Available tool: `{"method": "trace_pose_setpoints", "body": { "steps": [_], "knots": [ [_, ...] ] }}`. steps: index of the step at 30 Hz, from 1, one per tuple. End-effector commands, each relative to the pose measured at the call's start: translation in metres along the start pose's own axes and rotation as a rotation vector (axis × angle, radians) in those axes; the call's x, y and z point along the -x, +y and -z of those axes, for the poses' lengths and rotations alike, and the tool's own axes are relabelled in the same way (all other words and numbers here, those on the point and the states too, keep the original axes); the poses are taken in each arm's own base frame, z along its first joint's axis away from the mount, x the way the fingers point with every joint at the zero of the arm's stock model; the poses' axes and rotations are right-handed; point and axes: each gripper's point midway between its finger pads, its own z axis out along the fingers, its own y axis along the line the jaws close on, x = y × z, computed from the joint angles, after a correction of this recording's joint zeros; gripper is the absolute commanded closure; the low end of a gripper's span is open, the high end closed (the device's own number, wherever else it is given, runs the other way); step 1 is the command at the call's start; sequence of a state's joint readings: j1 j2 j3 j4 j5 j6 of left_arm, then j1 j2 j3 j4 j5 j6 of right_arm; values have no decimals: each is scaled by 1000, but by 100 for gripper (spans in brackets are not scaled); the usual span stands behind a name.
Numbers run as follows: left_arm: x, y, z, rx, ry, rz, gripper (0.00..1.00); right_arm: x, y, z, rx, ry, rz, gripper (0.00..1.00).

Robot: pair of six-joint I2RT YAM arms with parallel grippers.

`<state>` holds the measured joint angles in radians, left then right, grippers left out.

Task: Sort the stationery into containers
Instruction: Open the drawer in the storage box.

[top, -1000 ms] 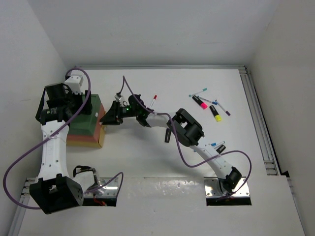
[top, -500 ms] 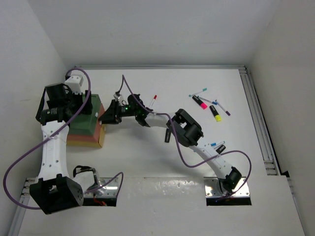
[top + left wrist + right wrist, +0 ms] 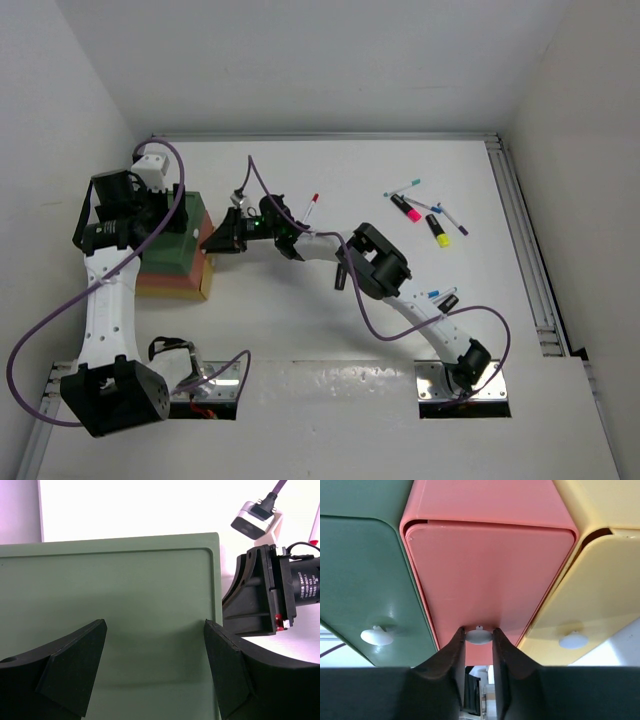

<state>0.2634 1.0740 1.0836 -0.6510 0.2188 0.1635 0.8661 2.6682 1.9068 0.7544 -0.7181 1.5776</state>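
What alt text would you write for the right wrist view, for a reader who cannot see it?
The right gripper pinches the white knob of the red drawer, one finger on each side. In this view, a green drawer lies to its left and a yellow drawer to its right.

top: overhead, wide | left wrist: above containers [image 3: 172,262] | right wrist: facing them, close

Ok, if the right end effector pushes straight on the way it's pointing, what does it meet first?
The right end effector meets the white knob of the red drawer, which its fingers seem to grip; right behind lies the drawer's front.
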Motion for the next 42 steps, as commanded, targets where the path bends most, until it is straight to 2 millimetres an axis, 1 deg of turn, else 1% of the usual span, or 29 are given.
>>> {"method": "trace_pose_setpoints", "body": {
  "steps": [1,2,4,5,6,7,8,9,10,11,12,13,14,15,17,20,21,22,23,24,25,26,27,28,29,31,33,34,42],
  "knots": [
    [-65,-9,-3,-34,232,33,14,-6,36,-10,94,1,71,83],
    [-64,-9,-2,-34,227,34,14,-6,36,-9,94,1,65,89],
    [-64,-8,-3,-30,228,38,15,-8,37,-8,98,5,65,93],
    [-63,-8,-3,-33,227,39,15,-9,42,-7,106,7,72,96],
    [-63,-7,-3,-30,228,41,15,-10,38,-4,98,11,65,98],
    [-62,-7,-3,-30,227,42,15,-9,45,0,107,9,70,100],
    [-62,-6,-3,-27,229,43,15,-11,48,2,113,14,77,100],
    [-62,-4,-3,-22,227,42,14,-13,41,6,98,16,63,100],
    [-62,-4,-2,-20,228,41,14,-13,49,11,108,18,79,100],
    [-62,-3,-2,-18,229,43,14,-13,52,14,109,17,85,100],
    [-62,-2,-3,-18,227,44,15,-15,46,19,94,19,75,100],
    [-63,-3,-3,-22,231,46,14,-15,47,22,97,20,84,100],
    [-63,-3,-3,-22,232,48,14,-14,52,25,102,19,92,100],
    [-63,-3,-3,-21,232,51,14,-16,47,29,94,20,86,100],
    [-64,-3,-4,-24,235,52,14,-18,45,35,86,20,76,100],
    [-64,-1,-4,-19,238,51,14,-22,44,44,86,27,66,100],
    [-64,0,-3,-16,239,49,14,-20,46,48,91,23,75,100],
    [-63,1,-3,-13,238,49,14,-23,41,53,77,29,64,100],
    [-62,1,-3,-15,237,49,14,-24,39,56,74,29,67,100],
    [-60,1,-2,-16,233,48,14,-21,46,61,81,23,90,100],
    [-59,1,-2,-20,232,44,14,-22,45,64,77,22,95,100],
    [-59,0,-2,-23,233,46,14,-25,38,70,60,21,88,100],
    [-59,0,-2,-25,234,45,14,-23,41,75,59,13,98,100],
    [-57,1,-2,-24,230,44,14,-26,36,79,47,16,88,100],
    [-57,1,-1,-24,230,44,14,-23,39,84,47,13,91,100],
    [-55,2,0,-21,229,40,14,-28,33,90,33,23,79,100],
    [-54,2,0,-20,225,44,14,-28,33,96,29,23,91,100],
    [-51,2,0,-20,221,42,14,-30,28,99,19,27,83,100],
    [-47,4,4,-14,220,34,14,-30,17,120,2,9,74,100]
  ]
}}
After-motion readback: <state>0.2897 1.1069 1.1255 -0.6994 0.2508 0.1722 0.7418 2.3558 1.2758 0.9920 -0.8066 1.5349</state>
